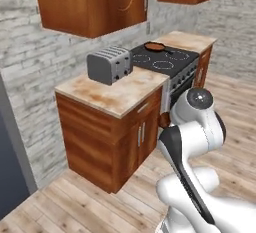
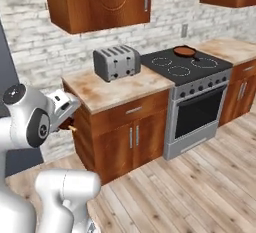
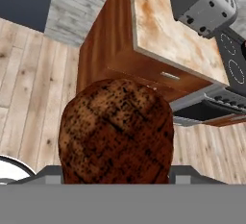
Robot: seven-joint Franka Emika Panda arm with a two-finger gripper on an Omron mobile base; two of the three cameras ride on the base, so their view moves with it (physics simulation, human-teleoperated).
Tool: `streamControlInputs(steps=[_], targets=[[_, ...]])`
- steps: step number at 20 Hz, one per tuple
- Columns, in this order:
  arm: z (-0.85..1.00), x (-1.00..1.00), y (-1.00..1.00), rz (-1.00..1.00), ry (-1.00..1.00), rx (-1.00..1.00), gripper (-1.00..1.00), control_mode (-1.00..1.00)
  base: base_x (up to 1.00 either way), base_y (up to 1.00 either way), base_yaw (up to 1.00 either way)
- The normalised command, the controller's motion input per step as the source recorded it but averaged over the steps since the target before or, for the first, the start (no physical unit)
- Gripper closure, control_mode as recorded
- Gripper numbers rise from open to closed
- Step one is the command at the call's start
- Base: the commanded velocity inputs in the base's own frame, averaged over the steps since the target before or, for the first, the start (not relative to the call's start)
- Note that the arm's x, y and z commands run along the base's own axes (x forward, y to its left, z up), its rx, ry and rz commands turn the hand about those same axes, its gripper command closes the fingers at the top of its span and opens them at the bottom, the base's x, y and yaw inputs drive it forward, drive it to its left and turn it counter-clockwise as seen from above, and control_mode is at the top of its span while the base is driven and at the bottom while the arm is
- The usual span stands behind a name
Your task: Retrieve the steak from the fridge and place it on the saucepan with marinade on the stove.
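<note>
The steak (image 3: 115, 131), dark reddish-brown and lumpy, sits close up in the hand view, and my gripper (image 3: 115, 172) is shut on it; its fingertips are hidden behind the meat. From the right base view the hand (image 2: 62, 108) hangs in front of the counter's left end, a brown bit of steak (image 2: 65, 124) showing under it. The saucepan with marinade (image 1: 155, 46) (image 2: 184, 51) rests on the far burner of the black stove (image 1: 165, 61) (image 2: 192, 69), well away from the gripper. A dark grey side of the fridge (image 1: 9, 162) stands at the far left.
A grey toaster (image 1: 110, 64) (image 2: 117, 62) (image 3: 202, 4) stands on the speckled counter (image 1: 117, 97) between my hand and the stove. Wooden wall cabinets (image 1: 95, 2) hang above. Wood floor (image 2: 190, 192) lies open in front of the cabinets and the oven door.
</note>
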Motion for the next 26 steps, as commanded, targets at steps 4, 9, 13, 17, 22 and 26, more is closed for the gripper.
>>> streamControlInputs(steps=[4, 9, 13, 17, 22, 26], targets=[[0.00, 0.00, 0.00, 0.00, 0.00, 0.00, 1.00, 1.00, 0.83, -0.82, 0.24], [0.00, 0.00, 0.00, 0.00, 0.00, 0.00, 1.00, 1.00, 0.99, -0.83, 0.42], [0.00, 0.00, 0.00, 0.00, 0.00, 0.00, 1.00, 1.00, 1.00, -0.79, 0.42], [0.00, 0.00, 0.00, 0.00, 0.00, 0.00, 1.00, 1.00, 1.00, -0.91, 0.37], [0.00, 0.00, 0.00, 0.00, 0.00, 0.00, 1.00, 1.00, 0.88, -1.00, 0.22], [0.00, 0.00, 0.00, 0.00, 0.00, 0.00, 1.00, 1.00, 0.53, -1.00, 0.11]])
